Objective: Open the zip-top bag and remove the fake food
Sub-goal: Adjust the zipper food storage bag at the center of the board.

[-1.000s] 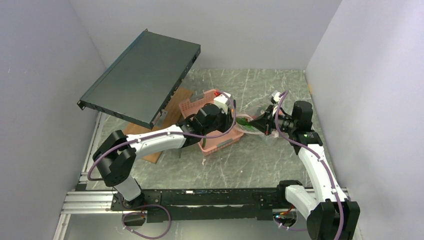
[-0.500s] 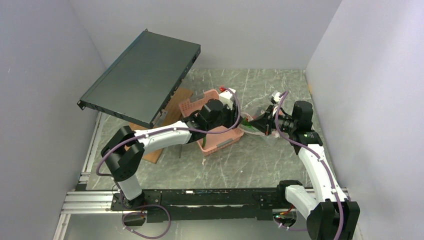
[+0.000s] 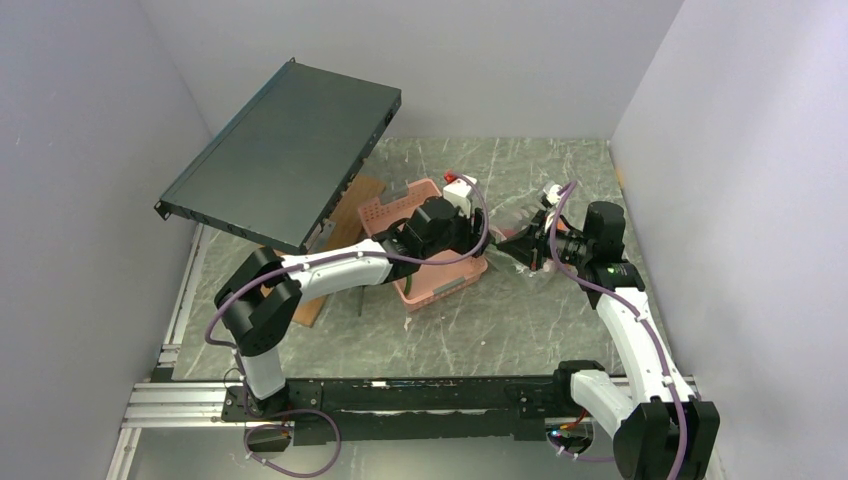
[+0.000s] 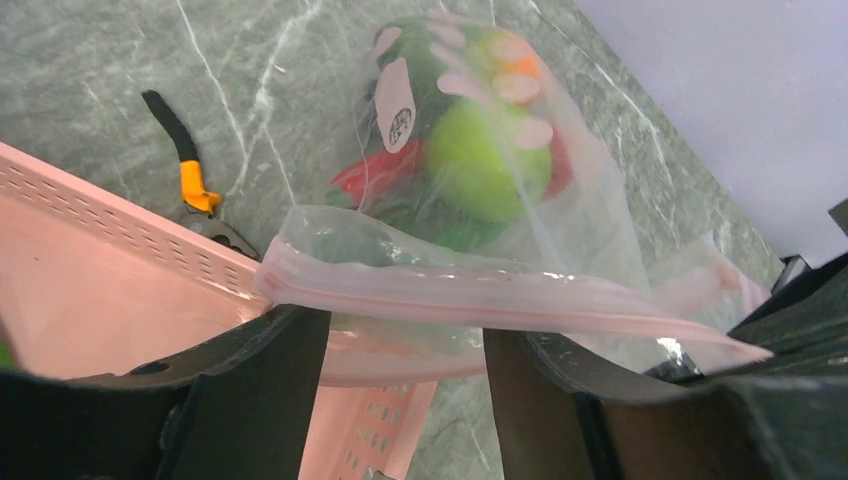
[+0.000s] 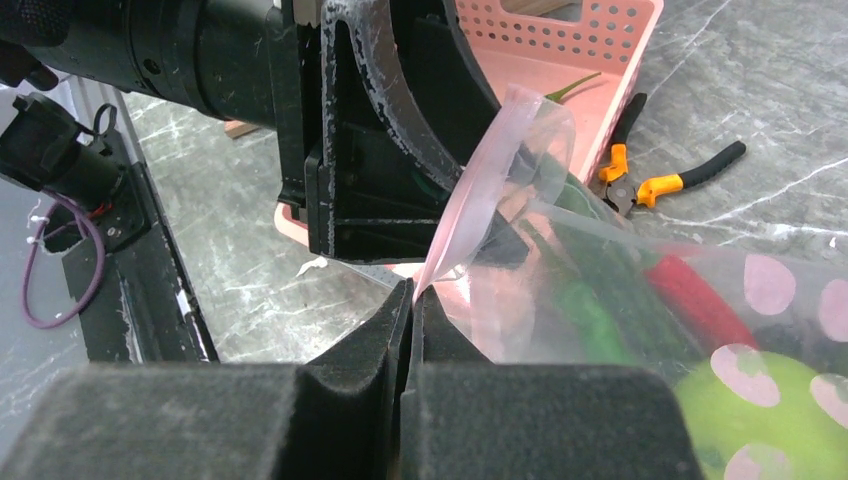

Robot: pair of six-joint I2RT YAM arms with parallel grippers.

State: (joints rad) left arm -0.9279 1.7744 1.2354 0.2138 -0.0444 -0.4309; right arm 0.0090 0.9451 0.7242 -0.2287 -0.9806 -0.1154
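The zip-top bag [image 4: 560, 230] is clear with pink dots, and its pink zip strip [image 4: 500, 295] runs across just beyond my left fingertips. A second pink lip sags below the strip, between the fingers. My left gripper [image 4: 405, 345] is open, its jaws standing wide on either side of that lip and gripping nothing. My right gripper [image 5: 412, 300] is shut on the pink strip's end [image 5: 470, 200]. The fake food lies inside the bag: a lime-green apple [image 4: 480, 160], a red piece [image 4: 375, 175], an orange piece [image 4: 520, 65] and green pods [image 5: 590, 310]. From above, both grippers [image 3: 487, 240] [image 3: 520, 250] meet at the bag [image 3: 512, 215].
A pink perforated basket [image 3: 440, 283] sits under the left wrist, right beside the bag. Orange-and-black pliers [image 4: 190, 180] lie on the marble table past the basket. A dark flat rack panel [image 3: 285, 150] hangs tilted at the back left over a wooden board [image 3: 352, 212].
My left arm has reached to the right across the basket to the bag's mouth, and its jaws have opened. The right gripper has kept its hold in place.
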